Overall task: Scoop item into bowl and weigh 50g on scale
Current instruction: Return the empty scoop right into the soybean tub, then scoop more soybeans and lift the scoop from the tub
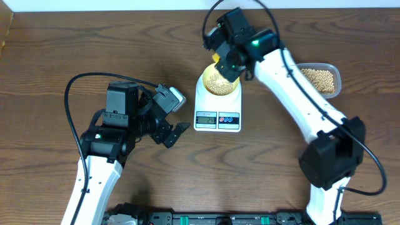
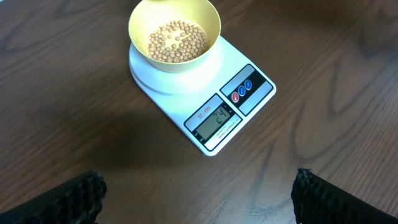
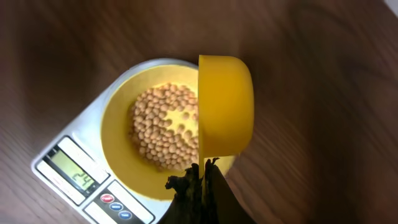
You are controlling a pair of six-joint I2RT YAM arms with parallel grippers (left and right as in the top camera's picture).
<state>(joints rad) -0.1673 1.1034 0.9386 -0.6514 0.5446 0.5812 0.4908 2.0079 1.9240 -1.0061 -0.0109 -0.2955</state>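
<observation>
The pale yellow bowl (image 1: 219,83) sits on the white scale (image 1: 217,115), with tan beans (image 2: 176,41) heaped in it. The scale display (image 2: 214,121) reads 24. My right gripper (image 3: 202,177) is shut on the handle of a bright yellow scoop (image 3: 225,104), held tipped on its side over the bowl (image 3: 121,134); the scoop also shows in the overhead view (image 1: 225,65). My left gripper (image 1: 173,133) is open and empty, raised over the table to the left of the scale, its fingertips at the bottom corners of the left wrist view (image 2: 199,193).
A clear plastic tub of beans (image 1: 320,80) stands to the right of the scale, behind the right arm. Black cables loop at the left and right edges of the wooden table (image 1: 50,56).
</observation>
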